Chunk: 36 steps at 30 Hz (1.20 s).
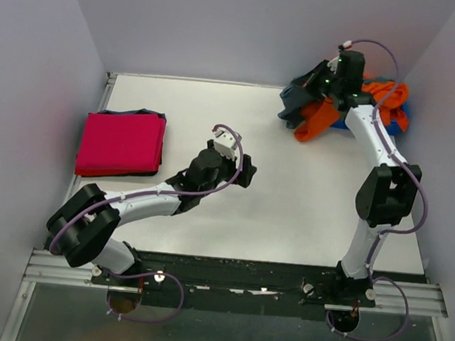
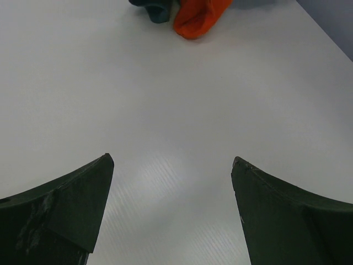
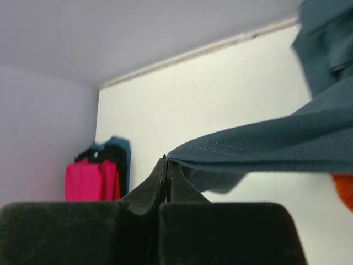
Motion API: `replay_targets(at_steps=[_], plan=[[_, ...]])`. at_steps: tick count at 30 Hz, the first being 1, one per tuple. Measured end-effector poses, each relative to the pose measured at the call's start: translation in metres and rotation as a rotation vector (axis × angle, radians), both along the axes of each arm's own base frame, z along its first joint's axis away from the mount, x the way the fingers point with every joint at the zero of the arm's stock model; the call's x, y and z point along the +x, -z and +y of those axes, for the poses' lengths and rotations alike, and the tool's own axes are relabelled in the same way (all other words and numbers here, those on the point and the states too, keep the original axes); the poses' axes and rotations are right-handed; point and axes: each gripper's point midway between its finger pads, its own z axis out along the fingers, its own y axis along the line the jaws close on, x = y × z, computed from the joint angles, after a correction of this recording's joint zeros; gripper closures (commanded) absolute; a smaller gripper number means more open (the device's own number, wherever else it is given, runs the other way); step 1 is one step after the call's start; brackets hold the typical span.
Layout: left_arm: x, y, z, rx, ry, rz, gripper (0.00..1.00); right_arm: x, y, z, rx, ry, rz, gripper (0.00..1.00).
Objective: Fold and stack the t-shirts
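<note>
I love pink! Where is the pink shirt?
In the top view, the folded magenta-red shirt lies at the left of the table, on a darker folded shirt.

The left gripper [image 2: 172, 160] is being held wide open above the white table [image 2: 165, 99], with its two dark fingers [image 2: 66, 204] being shown at the bottom corners of the view, well apart, and nothing being gripped between them. A bare stretch of tabletop is being framed between the tips. At the top edge, a bunched end of an orange t-shirt [image 2: 197, 19] is being rested on the table, and just beside it on the left a rolled bit of a slate grey-blue t-shirt [image 2: 154, 8] is being cut off by the frame. A pale bluish wall [image 2: 336, 22] is being glimpsed at the top right corner.
</note>
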Motion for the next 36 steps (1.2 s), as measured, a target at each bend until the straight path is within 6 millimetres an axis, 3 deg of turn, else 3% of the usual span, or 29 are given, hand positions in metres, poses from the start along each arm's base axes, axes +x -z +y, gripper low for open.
replay_targets(at_steps=[3, 7, 10, 16, 19, 20, 21, 22, 24, 27, 30, 36], plan=[[0.000, -0.003, 0.003, -0.004, -0.014, -0.008, 0.01, -0.029, -0.003, 0.050, -0.035, -0.121, 0.013, 0.99], [0.003, -0.011, 0.014, -0.016, -0.070, -0.027, 0.01, -0.068, -0.006, 0.086, -0.079, -0.250, 0.041, 0.99], [0.003, -0.017, 0.026, -0.033, -0.127, -0.038, 0.01, -0.092, -0.022, 0.089, -0.111, -0.294, 0.035, 0.99], [0.002, -0.025, 0.035, -0.056, -0.159, -0.059, 0.01, -0.133, -0.105, 0.071, -0.127, -0.296, -0.115, 0.99], [0.001, -0.026, 0.033, -0.059, -0.148, -0.059, 0.01, -0.163, -0.122, 0.068, -0.113, -0.313, -0.163, 0.95], [0.000, -0.026, 0.031, -0.063, -0.141, -0.061, 0.01, -0.176, -0.120, 0.069, -0.109, -0.328, -0.162, 0.80], [0.000, -0.027, 0.030, -0.067, -0.135, -0.064, 0.01, -0.184, -0.116, 0.070, -0.107, -0.341, -0.156, 0.56], [-0.001, -0.028, 0.029, -0.070, -0.130, -0.067, 0.01, -0.191, -0.110, 0.073, -0.106, -0.356, -0.147, 0.40], [-0.002, -0.028, 0.028, -0.072, -0.121, -0.071, 0.01, -0.200, -0.088, 0.079, -0.110, -0.381, -0.100, 0.23], [-0.004, -0.027, 0.025, -0.071, -0.103, -0.073, 0.01, -0.203, -0.046, 0.077, -0.149, -0.362, -0.015, 0.21], [-0.006, -0.027, 0.021, -0.076, -0.081, -0.072, 0.01, -0.204, -0.016, 0.056, -0.206, -0.277, 0.048, 0.21], [-0.002, -0.004, -0.004, -0.011, 0.008, -0.013, 0.01, -0.207, 0.003, -0.012, -0.285, -0.006, 0.075, 0.27]])
